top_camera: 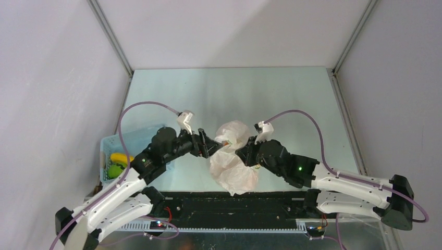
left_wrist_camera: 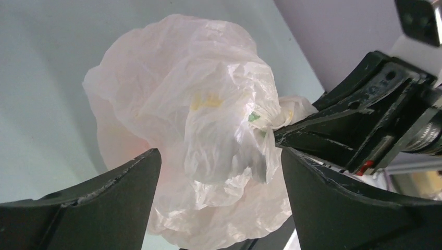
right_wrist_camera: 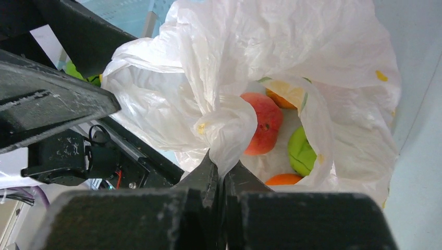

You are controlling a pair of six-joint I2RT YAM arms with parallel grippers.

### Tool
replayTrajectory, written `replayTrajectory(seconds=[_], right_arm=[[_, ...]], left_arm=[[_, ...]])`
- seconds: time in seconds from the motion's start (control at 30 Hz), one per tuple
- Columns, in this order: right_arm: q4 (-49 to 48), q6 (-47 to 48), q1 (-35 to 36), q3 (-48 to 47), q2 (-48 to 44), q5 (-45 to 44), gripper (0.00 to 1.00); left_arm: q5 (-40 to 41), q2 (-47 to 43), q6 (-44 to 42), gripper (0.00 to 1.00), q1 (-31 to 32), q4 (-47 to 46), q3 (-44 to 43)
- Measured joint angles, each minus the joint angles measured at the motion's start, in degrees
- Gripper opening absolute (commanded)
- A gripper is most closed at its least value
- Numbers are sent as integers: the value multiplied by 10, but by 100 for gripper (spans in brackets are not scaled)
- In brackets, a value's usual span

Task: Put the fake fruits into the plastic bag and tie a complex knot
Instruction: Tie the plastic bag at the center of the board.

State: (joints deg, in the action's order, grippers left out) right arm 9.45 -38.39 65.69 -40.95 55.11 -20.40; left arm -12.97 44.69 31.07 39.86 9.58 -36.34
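**Bag pinched on one side, four fruits showing inside**

The table (top_camera: 271, 99) carries one plastic bag (top_camera: 234, 166) at its near middle, between the two arms, and one light blue basket (top_camera: 130, 141) at the left edge. The right wrist view alone looks into the bag (right_wrist_camera: 312, 47): four fake fruits, one red-peach (right_wrist_camera: 266, 122), two orange (right_wrist_camera: 281, 99) (right_wrist_camera: 284, 179), one green (right_wrist_camera: 301, 153). The top view shows the basket's contents: one long yellow fruit (top_camera: 121, 158) and one green piece (top_camera: 115, 170). The right jaws are pinched together on a twisted fold of the bag's edge. From the left wrist, the left jaws stand wide apart on either side of the crumpled bag (left_wrist_camera: 198, 104), gripping nothing.
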Motion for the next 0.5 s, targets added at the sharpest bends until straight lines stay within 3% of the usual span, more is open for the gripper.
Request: replayTrajectory(seconds=[0.27, 0.5], right_arm=[[-110, 24, 2, 88, -31, 24, 0], [-196, 41, 4, 141, -57, 39, 0]], left_arm=[[85, -67, 135, 93, 20, -65, 97], [107, -59, 174, 90, 49, -122, 115]])
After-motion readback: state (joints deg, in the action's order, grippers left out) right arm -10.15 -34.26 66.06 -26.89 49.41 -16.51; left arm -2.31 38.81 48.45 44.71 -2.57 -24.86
